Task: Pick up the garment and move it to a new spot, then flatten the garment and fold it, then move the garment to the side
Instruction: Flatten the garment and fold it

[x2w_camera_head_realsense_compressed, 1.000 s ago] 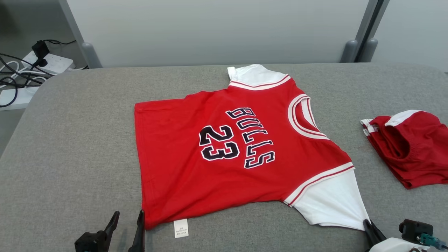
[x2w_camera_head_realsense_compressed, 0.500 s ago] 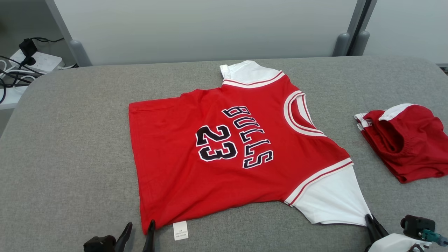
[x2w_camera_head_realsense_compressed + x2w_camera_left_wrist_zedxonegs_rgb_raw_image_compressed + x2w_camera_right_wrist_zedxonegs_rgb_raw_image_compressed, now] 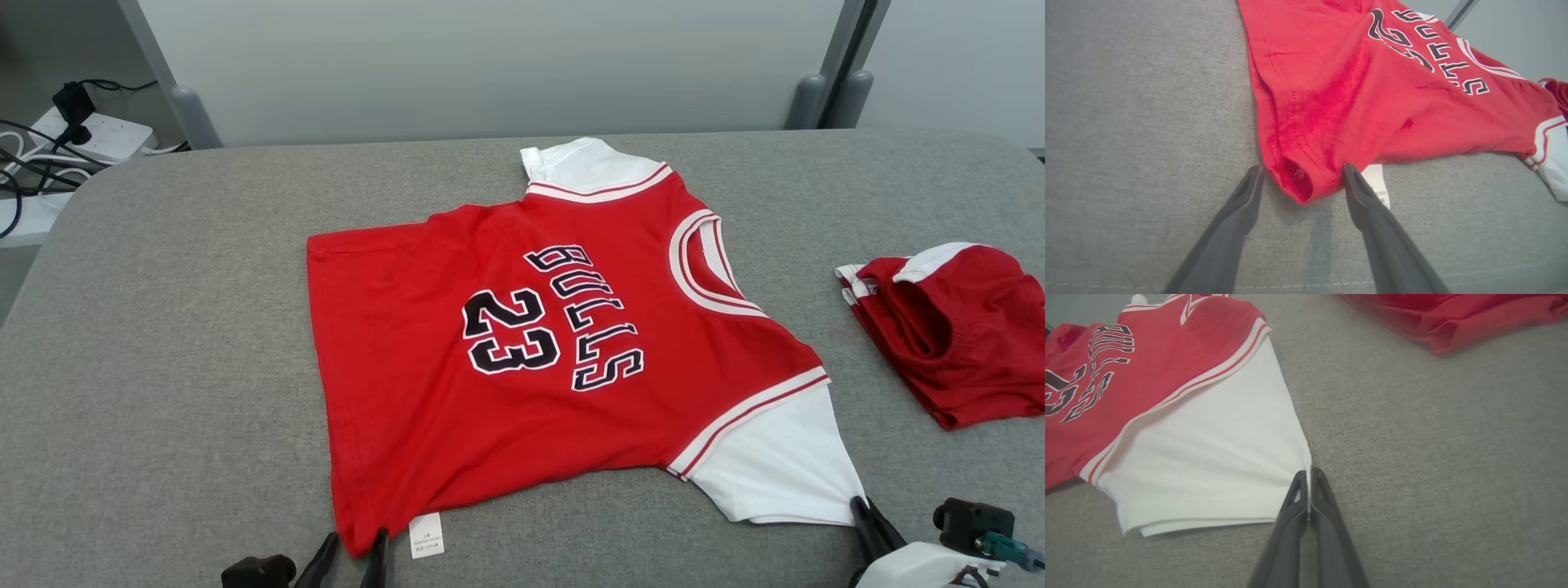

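The garment [image 3: 531, 343] is a red jersey with white sleeves, "BULLS 23" in black, lying face up on the grey table [image 3: 163, 327]. My left gripper [image 3: 355, 549] stands open at the front edge, its two fingers either side of the jersey's near bottom corner [image 3: 1300, 181]. My right gripper [image 3: 859, 510] is shut on the corner of the near white sleeve [image 3: 1208, 457], which is drawn to a point at the fingertips [image 3: 1309, 479]. A white care label [image 3: 427, 535] pokes out beside the left fingers.
A second red garment [image 3: 955, 327], bunched, lies at the table's right side. A power strip with black cables [image 3: 73, 139] sits on the floor beyond the back left corner. Grey panels stand behind the table. Bare table spreads to the left.
My left gripper has moved right, from beside the jersey's near corner to straddling it. The right gripper keeps its hold on the sleeve. The head camera shifted slightly.
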### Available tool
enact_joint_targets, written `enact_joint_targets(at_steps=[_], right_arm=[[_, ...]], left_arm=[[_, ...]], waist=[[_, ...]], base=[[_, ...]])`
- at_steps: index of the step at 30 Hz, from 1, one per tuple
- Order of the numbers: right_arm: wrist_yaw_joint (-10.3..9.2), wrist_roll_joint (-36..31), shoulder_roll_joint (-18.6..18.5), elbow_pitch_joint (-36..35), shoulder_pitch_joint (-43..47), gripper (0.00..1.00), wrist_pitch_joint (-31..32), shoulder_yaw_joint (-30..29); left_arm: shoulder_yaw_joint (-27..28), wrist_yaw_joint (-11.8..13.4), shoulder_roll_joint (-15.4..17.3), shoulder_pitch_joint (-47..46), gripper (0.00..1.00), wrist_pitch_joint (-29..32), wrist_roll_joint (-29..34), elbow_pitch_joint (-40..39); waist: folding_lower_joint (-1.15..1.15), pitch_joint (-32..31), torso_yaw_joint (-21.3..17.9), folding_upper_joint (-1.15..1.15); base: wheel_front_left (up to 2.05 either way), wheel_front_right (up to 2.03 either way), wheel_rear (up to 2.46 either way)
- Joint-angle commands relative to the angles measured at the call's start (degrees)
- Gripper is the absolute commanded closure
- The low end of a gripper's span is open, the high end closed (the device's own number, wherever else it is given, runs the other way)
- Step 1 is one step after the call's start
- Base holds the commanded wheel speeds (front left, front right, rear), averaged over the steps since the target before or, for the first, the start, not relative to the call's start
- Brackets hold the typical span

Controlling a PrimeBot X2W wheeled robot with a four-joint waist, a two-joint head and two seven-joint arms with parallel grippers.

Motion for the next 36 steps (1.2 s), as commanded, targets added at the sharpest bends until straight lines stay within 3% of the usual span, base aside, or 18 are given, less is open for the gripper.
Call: enact_joint_targets(at_steps=[1,4,6,7,8,9,12,15,17,21,25,31,36], right_arm=[[-0.01,-0.37,-0.89,-1.05,-1.04,1.00,-0.35,1.22],[-0.01,-0.35,-0.87,-1.06,-1.07,1.00,-0.35,1.32],[-0.01,-0.31,-0.88,-1.05,-1.14,1.00,-0.35,1.37],[-0.01,-0.31,-0.90,-1.08,-1.17,1.00,-0.35,1.39],[-0.01,-0.30,-0.93,-1.12,-1.22,1.00,-0.35,1.43],[-0.01,-0.31,-0.95,-1.13,-1.25,1.00,-0.35,1.44],[-0.01,-0.29,-0.96,-1.13,-1.24,1.00,-0.35,1.43],[-0.01,-0.20,-0.99,-1.13,-1.18,1.00,-0.35,1.46],[-0.01,-0.11,-0.99,-1.10,-1.13,1.00,-0.35,1.51],[-0.01,0.01,-0.89,-1.04,-1.17,1.00,-0.35,1.78],[-0.01,-0.01,-0.73,-1.01,-1.17,1.00,-0.35,2.05],[-0.01,0.18,-0.88,-1.18,-1.18,1.00,-0.35,2.23],[-0.01,0.27,-0.81,-1.42,-1.50,1.00,-0.35,2.30]], left_arm=[[1.45,-0.26,0.31,-3.08,0.12,-0.60,-0.50,-0.83],[0.75,-0.35,0.31,-3.31,0.25,-0.60,-1.18,-0.41],[0.48,-0.38,0.31,-3.43,0.29,-0.60,-1.66,-0.29],[0.29,-0.40,0.31,-3.48,0.39,-0.60,-1.81,-0.24],[-0.50,-0.41,0.31,-3.57,0.56,-0.60,-2.19,-0.31],[-0.91,-0.42,0.31,-3.62,0.62,-0.60,-2.32,-0.28],[-1.56,-0.42,0.31,-3.68,0.68,-0.60,-2.49,-0.17],[-1.72,-0.43,0.31,-3.66,0.60,-0.60,-2.16,0.09],[-1.31,-0.43,0.31,-3.58,0.29,-0.60,-1.53,0.02],[-1.86,-0.43,0.31,-3.23,0.09,-0.60,-0.50,0.17],[-3.46,-0.43,0.75,-3.10,0.15,-0.60,0.37,0.99],[-3.97,-0.43,2.23,-3.66,0.13,-0.60,3.66,1.41],[-3.91,-0.44,2.79,-4.44,0.22,-0.60,5.20,2.08]], waist=[[0.00,0.02,0.02,0.00],[0.00,-0.01,0.02,0.00],[0.00,-0.05,0.00,0.00],[0.00,-0.07,-0.01,0.00],[0.00,-0.09,-0.01,0.00],[0.00,-0.11,0.00,0.00],[0.00,-0.22,0.08,0.00],[0.00,-0.34,0.26,0.00],[0.00,-0.44,0.36,0.00],[0.00,-0.58,0.46,0.00],[0.00,-0.77,0.43,0.00],[0.00,-0.65,0.36,0.00],[0.00,-0.25,0.12,0.00]], base=[[0.00,0.00,0.00],[0.00,0.00,0.00],[0.00,0.00,0.00],[0.00,0.00,0.00],[0.00,0.00,0.00],[0.00,0.00,0.00],[0.00,0.00,0.00],[0.00,0.00,0.00],[0.00,0.00,0.00],[0.00,0.00,0.00],[0.00,0.00,0.00],[0.00,0.00,0.00],[0.00,0.00,0.00]])
